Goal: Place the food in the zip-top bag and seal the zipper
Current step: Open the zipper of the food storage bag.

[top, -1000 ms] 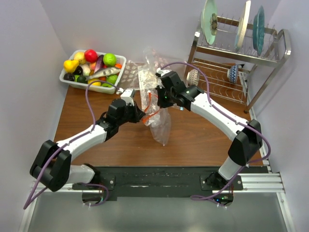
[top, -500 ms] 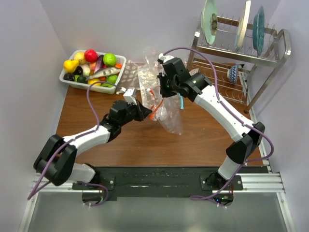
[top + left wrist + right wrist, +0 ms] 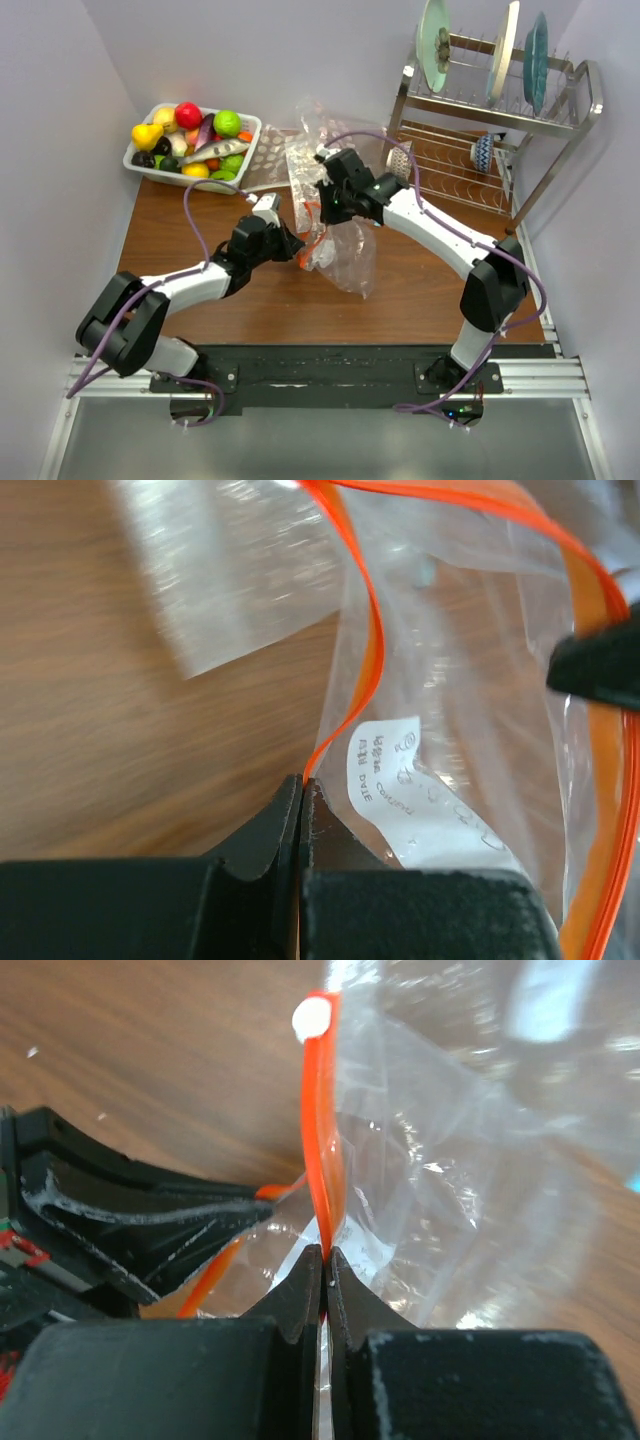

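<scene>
A clear zip-top bag [image 3: 340,258] with an orange-red zipper [image 3: 316,215] hangs between my two grippers above the brown table; I see no food in it. My left gripper [image 3: 296,243] is shut on one side of the zipper strip [image 3: 345,690]. My right gripper [image 3: 327,199] is shut on the other side of the strip [image 3: 320,1140]. The left gripper's black fingers [image 3: 120,1210] show in the right wrist view. The bag has a white label [image 3: 420,790]. The food [image 3: 192,140] lies in a white bin at the back left.
The white bin [image 3: 140,166] stands at the back left corner. More clear bags [image 3: 300,150] lie behind the held bag. A metal dish rack [image 3: 490,120] with plates and bowls stands at the back right. Purple walls close in left and right.
My right gripper has dropped and shifted left with the bag's mouth. The left gripper has dropped slightly. The bag's body has swung to the right.
</scene>
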